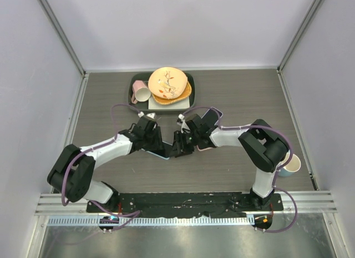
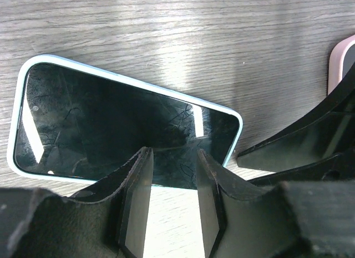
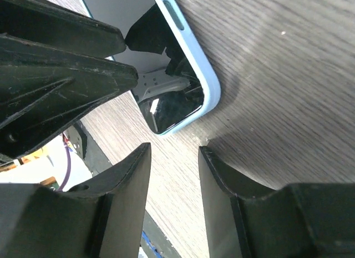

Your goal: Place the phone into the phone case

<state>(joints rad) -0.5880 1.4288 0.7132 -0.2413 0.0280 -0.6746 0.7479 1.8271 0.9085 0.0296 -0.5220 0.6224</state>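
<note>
Phone point(image 2: 111, 130), just one, lies in one blue case point(image 3: 191, 47) on the worktop point(image 2: 194, 36); left claw point(image 2: 173, 153) and right claw point(image 3: 173, 150) gape empty.

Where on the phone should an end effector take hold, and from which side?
Probably by the two long edges near mid-length, coming straight down from above. The phone lies flat on the table, screen up, so only its thin sides offer opposing faces; the blue case rim there should give purchase. The left end effector sits open over the near long edge.
</note>
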